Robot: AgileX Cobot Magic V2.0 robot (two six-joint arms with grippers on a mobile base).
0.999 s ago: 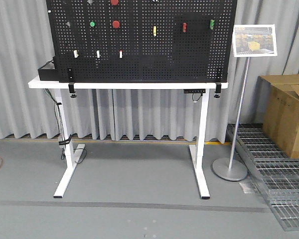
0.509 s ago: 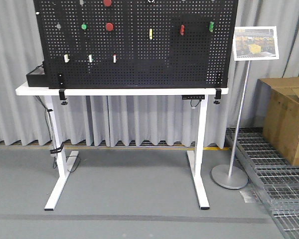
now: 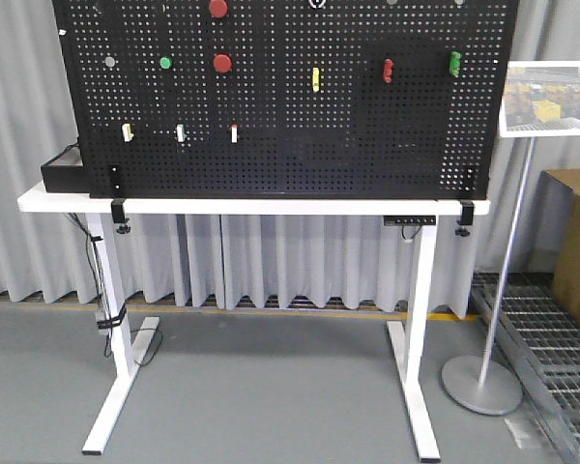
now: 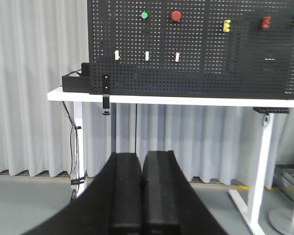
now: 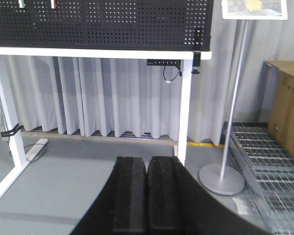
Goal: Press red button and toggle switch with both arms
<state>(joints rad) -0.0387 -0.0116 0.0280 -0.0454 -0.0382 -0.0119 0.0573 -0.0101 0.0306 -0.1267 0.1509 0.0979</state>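
On the black pegboard (image 3: 290,135) two red discs sit one above the other. The upper, slightly larger one is the red button (image 3: 217,8), near the top edge of the front view. The toggle switch (image 3: 316,3) shows as a white ring cut by that top edge. Both are out of the wrist views. My left gripper (image 4: 141,157) is shut and empty, low and far from the board. My right gripper (image 5: 147,159) is shut and empty, pointing below the table's right end.
A smaller red disc (image 3: 222,63) and a green button (image 3: 165,63) sit below the red button. A yellow piece (image 3: 316,78) and red and green clips hang further right. The board stands on a white table (image 3: 68,204). A sign stand (image 3: 483,382), floor grating and a cardboard box are at the right.
The board and table look larger and sit lower in the front view. The sign stand has shifted right, so my base has come nearer to the board.
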